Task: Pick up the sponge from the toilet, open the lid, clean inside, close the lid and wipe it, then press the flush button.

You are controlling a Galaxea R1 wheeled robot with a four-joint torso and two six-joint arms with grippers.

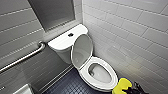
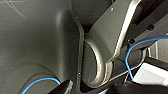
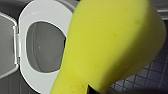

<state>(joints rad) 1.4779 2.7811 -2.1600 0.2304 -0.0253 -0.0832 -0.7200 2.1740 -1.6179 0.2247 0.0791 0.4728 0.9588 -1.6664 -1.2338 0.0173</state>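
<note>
The white toilet [image 1: 84, 74] stands in the corner with its lid [image 1: 82, 50] raised and leaning back against the tank. The bowl's inside lies uncovered below it. On the tank top sits the small dark flush button [image 1: 70, 34]. My right gripper [image 1: 134, 89] hovers to the right of the bowl's front, shut on the bright yellow sponge [image 1: 122, 86]. In the right wrist view the sponge [image 3: 112, 45] looms large, with the seat ring and bowl of the toilet [image 3: 42, 15] beyond it. The left wrist view looks onto the robot's own dark body and blue cables, with nothing held.
A metal grab bar [image 1: 22, 58] runs along the grey tiled wall on the left. White tiled wall [image 1: 135, 37] closes in on the right of the toilet. The floor [image 1: 67, 86] is dark small tiles. A white object [image 1: 23, 90] sits at the near left.
</note>
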